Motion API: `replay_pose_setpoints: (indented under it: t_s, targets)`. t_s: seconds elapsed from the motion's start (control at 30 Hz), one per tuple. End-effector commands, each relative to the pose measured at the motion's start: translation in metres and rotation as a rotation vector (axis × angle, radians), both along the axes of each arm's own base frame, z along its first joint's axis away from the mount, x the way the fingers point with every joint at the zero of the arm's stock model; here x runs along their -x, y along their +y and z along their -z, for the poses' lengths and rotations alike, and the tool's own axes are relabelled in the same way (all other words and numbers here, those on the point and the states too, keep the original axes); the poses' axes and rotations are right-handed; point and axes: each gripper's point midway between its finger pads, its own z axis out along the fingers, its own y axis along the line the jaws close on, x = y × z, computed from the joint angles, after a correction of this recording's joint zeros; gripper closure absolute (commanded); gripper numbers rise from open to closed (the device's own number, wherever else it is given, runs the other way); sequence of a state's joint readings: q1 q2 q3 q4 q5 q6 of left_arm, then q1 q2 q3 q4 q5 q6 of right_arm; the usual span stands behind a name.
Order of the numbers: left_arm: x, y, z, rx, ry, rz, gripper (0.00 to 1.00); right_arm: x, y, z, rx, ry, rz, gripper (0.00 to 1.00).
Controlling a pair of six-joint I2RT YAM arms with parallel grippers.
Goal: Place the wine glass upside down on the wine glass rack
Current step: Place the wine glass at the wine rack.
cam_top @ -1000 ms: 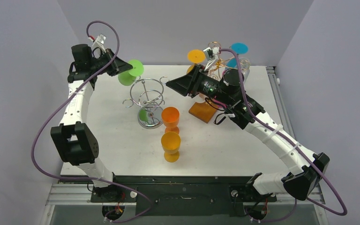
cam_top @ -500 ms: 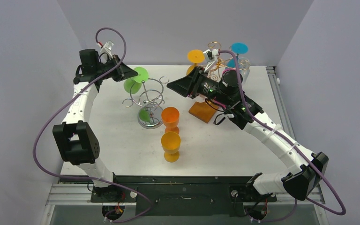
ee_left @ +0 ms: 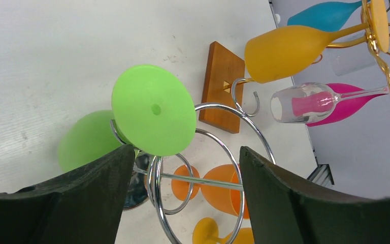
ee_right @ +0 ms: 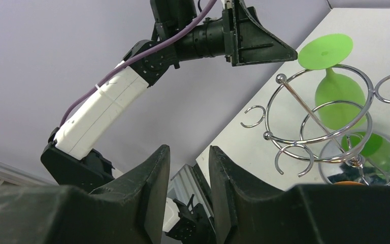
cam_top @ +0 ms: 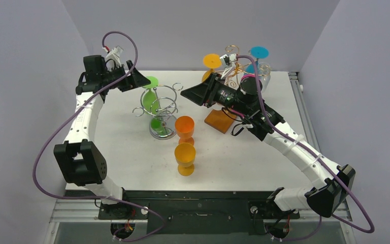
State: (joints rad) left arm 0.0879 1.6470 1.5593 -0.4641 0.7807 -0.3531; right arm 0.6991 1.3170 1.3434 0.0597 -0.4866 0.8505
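Note:
The green wine glass [cam_top: 151, 100] hangs upside down in the chrome wine glass rack [cam_top: 163, 105], foot up and bowl down. In the left wrist view its flat foot [ee_left: 154, 109] lies just beyond my fingertips, with the bowl lower left and a rack ring [ee_left: 153, 178] below. My left gripper [cam_top: 142, 80] is open just left of the foot, its jaws wide apart [ee_left: 185, 152] and holding nothing. My right gripper [cam_top: 184, 93] hovers right of the rack, open a little [ee_right: 189, 150] and empty. It sees the glass [ee_right: 337, 99] in the rack [ee_right: 284, 79].
Two orange glasses [cam_top: 185, 127] [cam_top: 185, 155] stand in front of the chrome rack's base. A gold rack [cam_top: 236, 63] on a wooden base [cam_top: 218, 121] holds yellow, teal, pink and clear glasses at the back right, behind the right arm.
My left gripper carried the green glass rightward onto the chrome rack, then opened and let it go. The glass now hangs there. The right arm barely moved.

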Motion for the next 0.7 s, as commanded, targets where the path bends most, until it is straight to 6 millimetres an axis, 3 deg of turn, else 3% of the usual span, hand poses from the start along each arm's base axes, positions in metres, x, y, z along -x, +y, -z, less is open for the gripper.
replay_pose_setpoints:
  t_s: [0.0,0.13,0.33,0.47,0.67]
  targets:
    - [0.011,0.01,-0.013,-0.095,-0.061,-0.018,0.27,0.004,-0.01,-0.023,-0.045,-0.065,0.017,0.7]
    - [0.016,0.012,-0.018,-0.115,-0.064,-0.017,0.25,-0.001,-0.013,-0.009,0.02,-0.054,0.061,0.69]
    - [0.029,0.021,-0.035,-0.154,-0.074,-0.034,0.11,-0.018,-0.023,0.06,0.376,0.014,0.235,0.65]
    - [0.043,0.03,-0.06,-0.13,-0.092,-0.046,0.02,-0.026,-0.032,0.101,0.56,0.038,0.336,0.62]
    - [0.074,0.047,-0.102,-0.093,-0.136,-0.073,0.04,-0.028,-0.028,0.153,0.75,0.039,0.389,0.57]
